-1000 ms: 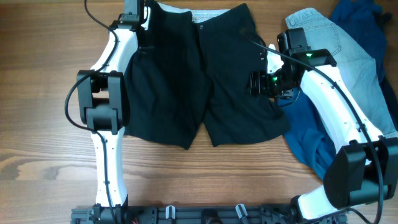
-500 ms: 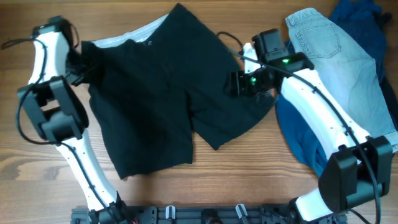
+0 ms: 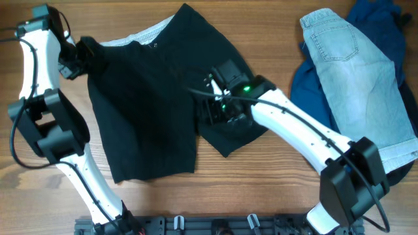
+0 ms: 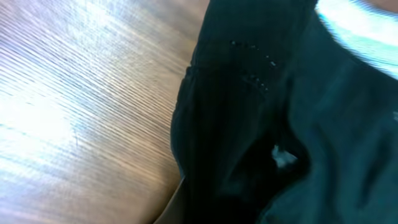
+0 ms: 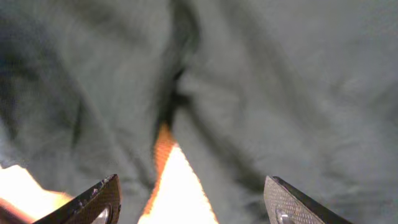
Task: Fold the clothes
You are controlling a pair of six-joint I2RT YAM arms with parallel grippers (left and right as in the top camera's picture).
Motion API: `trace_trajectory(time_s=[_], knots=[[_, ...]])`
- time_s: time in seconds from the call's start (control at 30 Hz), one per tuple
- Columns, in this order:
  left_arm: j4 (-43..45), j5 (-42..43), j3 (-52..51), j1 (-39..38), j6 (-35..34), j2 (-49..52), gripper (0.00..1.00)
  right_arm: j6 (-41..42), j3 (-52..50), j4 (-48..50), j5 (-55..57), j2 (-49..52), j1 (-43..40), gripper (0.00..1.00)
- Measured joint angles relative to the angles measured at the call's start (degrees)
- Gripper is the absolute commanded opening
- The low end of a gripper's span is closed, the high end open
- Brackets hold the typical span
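The plain black fabric shorts [image 3: 147, 98] lie spread on the wooden desk [image 3: 274, 196] left of centre, with the pale-lined waistband toward 11 o'clock and the two wide legs pointing toward 6 and 4 o'clock. The left gripper [image 3: 78, 57], at 10 o'clock, is clamped tight on the bunched waistband corner, while the right gripper [image 3: 210, 112] hangs with its jaws wide over the crotch where the legs part, holding nothing. Light-blue denim shorts [image 3: 353, 72] lie on a dark blue garment [image 3: 385, 23] at 2 o'clock, apart from the black pair.

Overhead straight down, both wrist views close on black shorts [image 3: 144, 111]
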Motion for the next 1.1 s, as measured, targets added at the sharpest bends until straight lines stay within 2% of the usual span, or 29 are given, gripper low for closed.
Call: trace_trajectory(time_s=[0.03,0.07,0.17,0.27,0.37,0.5,0.67,0.7,0.77,0.8,0.97,1.03,1.1], knots=[[0.0,0.2,0.0,-0.5,0.4,-2.5,0.51,-0.4,0.0,1.2,0.4,0.0,-1.8,0.74],[-0.1,0.3,0.0,-1.0,1.1,-4.9,0.65,-1.0,0.0,1.7,0.1,0.0,-3.5,0.74],[-0.3,0.3,0.0,-2.6,2.3,-12.5,1.0,-2.8,0.0,1.7,-2.8,0.0,-7.4,0.76],[-0.3,0.3,0.0,-4.6,3.5,-19.2,1.0,-3.9,0.0,0.5,-5.0,0.0,-5.0,0.76],[-0.4,0.3,0.0,-5.1,3.8,-22.1,1.0,-3.4,0.0,0.4,-6.6,0.0,1.7,0.72],[-0.5,0.1,0.0,-5.1,3.8,-25.1,1.0,-0.3,0.0,4.5,-7.0,1.4,5.7,0.59],[-0.8,0.0,0.0,-5.1,3.8,-31.9,1.0,4.5,0.0,11.5,-7.0,11.8,6.9,0.46],[-1.1,0.0,0.0,-5.1,3.7,-32.9,1.0,5.0,0.0,11.6,-7.0,13.7,6.9,0.39],[-1.9,0.0,0.0,-5.1,3.8,-33.3,1.0,6.2,-0.1,12.8,-7.0,16.0,6.9,0.13],[-2.4,0.0,0.0,-5.1,3.7,-33.3,1.0,6.7,-0.1,13.6,-7.0,16.0,6.9,0.04],[-2.9,0.1,0.0,-5.1,3.8,-33.3,1.0,7.4,-0.1,13.5,-7.8,16.0,6.1,0.04],[-3.3,0.0,0.0,-5.1,3.8,-33.3,1.0,6.6,0.0,10.6,-10.5,16.0,3.8,0.04],[-3.7,0.1,0.0,-5.1,3.8,-33.3,1.0,3.1,0.5,3.8,-13.1,16.0,-1.5,0.04]])
